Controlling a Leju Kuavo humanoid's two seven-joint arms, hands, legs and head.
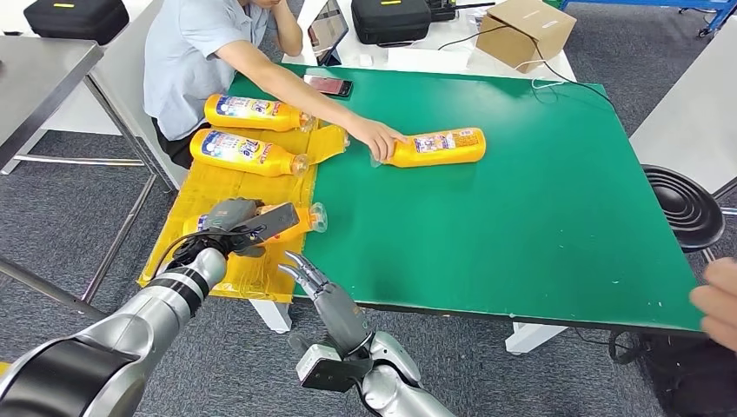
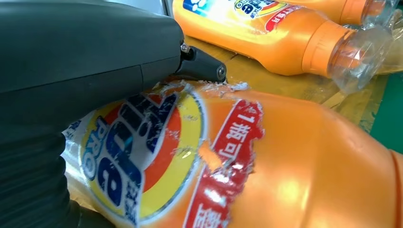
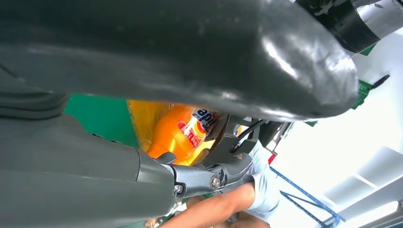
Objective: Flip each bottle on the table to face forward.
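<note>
Several orange detergent bottles lie on their sides. The nearest bottle (image 1: 294,221) (image 2: 266,161) (image 3: 183,130) lies on the yellow mat (image 1: 222,187), and my left hand (image 1: 229,228) (image 2: 85,52) rests open on its body; its printed label faces the left wrist camera. Two more bottles (image 1: 254,112) (image 1: 247,151) lie farther back on the mat, one of them (image 2: 280,33) close behind the nearest one. A fourth bottle (image 1: 436,147) lies on the green table (image 1: 521,234) with a person's hand (image 1: 375,136) on its neck. My right hand (image 1: 315,281) (image 3: 180,61) hovers open at the table's front edge, holding nothing.
A person in a light blue shirt (image 1: 195,52) sits at the far left corner, one arm stretched over the table. A phone (image 1: 328,85) lies near that arm. A cardboard box (image 1: 526,30) and a black case (image 1: 391,19) stand behind. A black stool (image 1: 687,204) and another person's hand (image 1: 717,304) are at the right.
</note>
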